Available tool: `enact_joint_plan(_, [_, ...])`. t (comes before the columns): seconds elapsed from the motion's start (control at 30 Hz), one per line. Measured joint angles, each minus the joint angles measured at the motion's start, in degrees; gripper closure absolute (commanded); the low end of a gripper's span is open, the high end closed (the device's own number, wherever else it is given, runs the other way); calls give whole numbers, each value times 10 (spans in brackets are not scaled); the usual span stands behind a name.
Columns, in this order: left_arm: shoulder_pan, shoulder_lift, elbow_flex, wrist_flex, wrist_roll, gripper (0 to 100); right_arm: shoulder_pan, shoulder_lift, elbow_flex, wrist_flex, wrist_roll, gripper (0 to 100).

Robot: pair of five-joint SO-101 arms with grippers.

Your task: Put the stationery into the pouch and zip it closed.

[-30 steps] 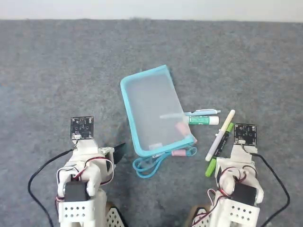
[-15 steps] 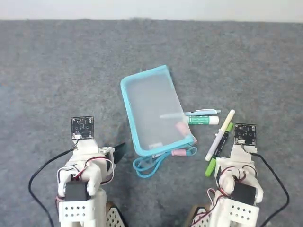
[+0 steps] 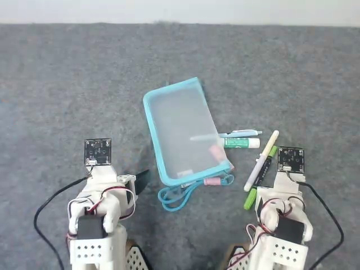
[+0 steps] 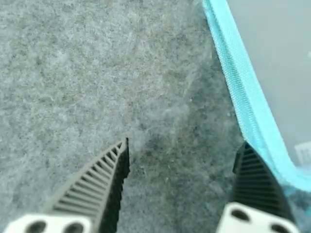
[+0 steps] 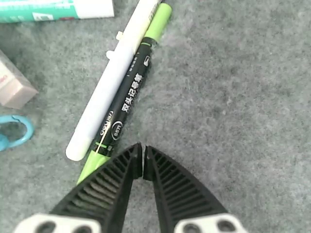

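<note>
In the high view, a clear pouch (image 3: 179, 130) edged in teal is seen lying flat and slightly tilted near the middle of the table, with a teal cord (image 3: 179, 196) looped at its near end. Just beside its right edge a pale blue pen (image 3: 240, 134) and a green and white tube (image 3: 243, 143) are laid, partly reaching the pouch. Nearer the right arm (image 3: 284, 216), a white pen (image 3: 262, 160) and a green marker (image 3: 259, 179) are placed side by side, touching. The left arm (image 3: 98, 211) is folded low near the pouch's near left corner. The table is covered in grey carpet (image 3: 67, 84), and a pale wall (image 3: 180, 11) is seen behind.

In the left wrist view, the left gripper (image 4: 181, 162) is held with its jaws wide apart over carpet, the pouch's teal edge just beside one jaw.

In the right wrist view, the right gripper (image 5: 143, 151) is held with its jaws pressed together on nothing, above the near end of the marker. A pink eraser (image 5: 14, 88) is seen close to the cord.
</note>
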Motion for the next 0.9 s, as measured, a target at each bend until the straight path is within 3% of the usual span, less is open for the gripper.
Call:
enact_joint_plan(0.27, [0, 0, 0, 0, 0, 669, 0, 0, 0, -61, 4, 990])
enact_joint_plan(0.4, [0, 0, 0, 0, 0, 669, -24, 0, 0, -118, 88, 989])
enact_joint_plan(0.67, [0, 0, 0, 0, 0, 669, -129, -1, -49, -56, 163, 937])
enact_joint_plan(0.9, [0, 0, 0, 0, 0, 669, -187, 59, -154, -38, 174, 937])
